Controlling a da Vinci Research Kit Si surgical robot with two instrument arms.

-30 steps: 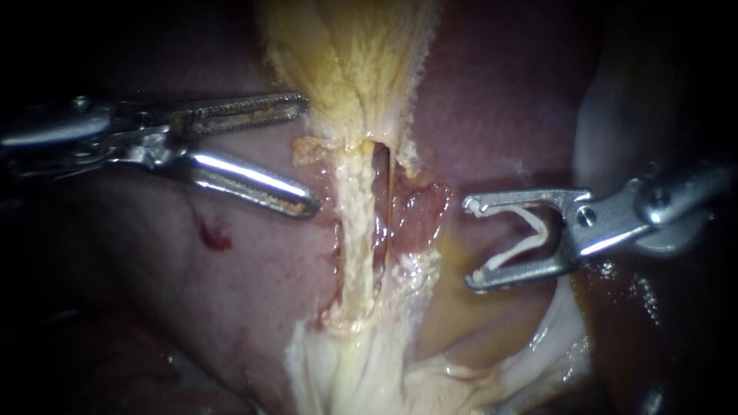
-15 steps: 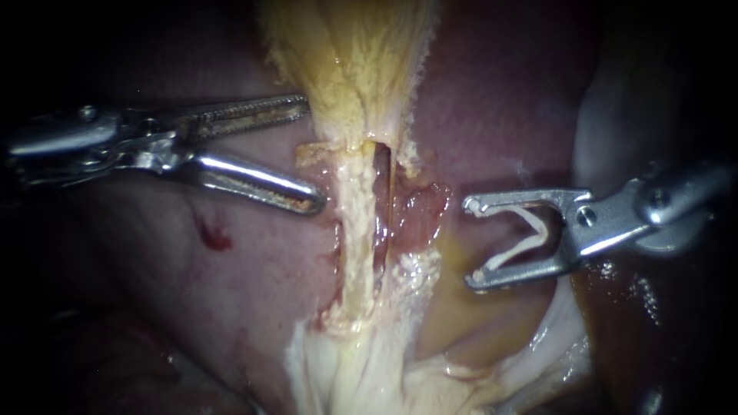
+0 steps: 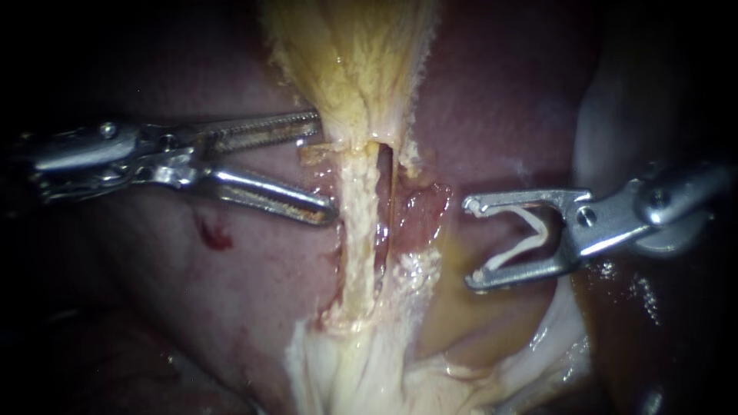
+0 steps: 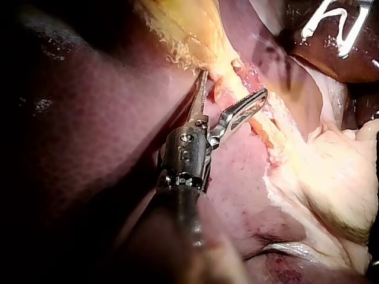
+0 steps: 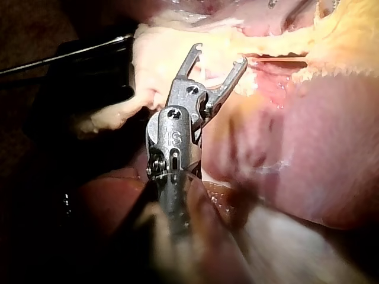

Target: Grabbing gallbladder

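Only endoscopically: liver's [image 3: 492, 100] red spot [image 3: 215, 234], well apart from right instrument's [image 3: 470, 240] clip [image 3: 513, 250].

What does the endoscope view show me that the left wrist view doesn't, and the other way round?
Endoscope only: the right instrument clearly, holding a white clip, apart from the pale strand. Left wrist only: the left instrument's dark shaft behind its wrist. Both: the left instrument open where the strand meets the yellow gallbladder, with liver alongside.
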